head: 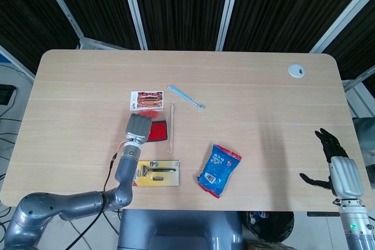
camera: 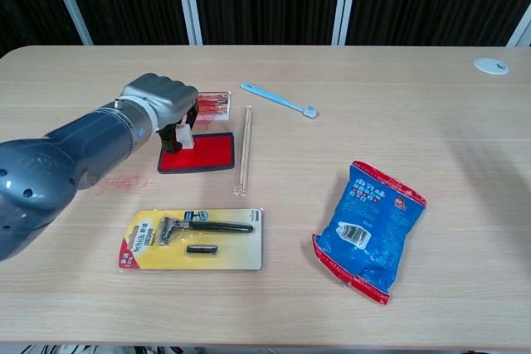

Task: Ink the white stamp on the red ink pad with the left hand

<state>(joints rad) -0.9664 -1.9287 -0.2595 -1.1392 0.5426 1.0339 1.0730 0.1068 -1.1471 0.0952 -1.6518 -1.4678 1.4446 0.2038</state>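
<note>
Wooden table (camera: 431, 113) holds everything: nearest, a packaged razor (camera: 193, 238) and blue snack bag (camera: 369, 230). Beyond, the left hand (camera: 162, 103) grips the white stamp (camera: 183, 135) on the red ink pad (camera: 199, 153). Above the table's near right corner, the right hand (head: 335, 164) is spread.

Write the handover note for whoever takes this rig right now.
Left hand: grips the white stamp, held over the left part of the red ink pad; whether the stamp touches the pad cannot be told.
Right hand: open, holds nothing, above the table's near right corner.
Done: stamp picked up and brought to the pad.
Left: confirm the stamp face is pressed into the ink, then lift.
</note>
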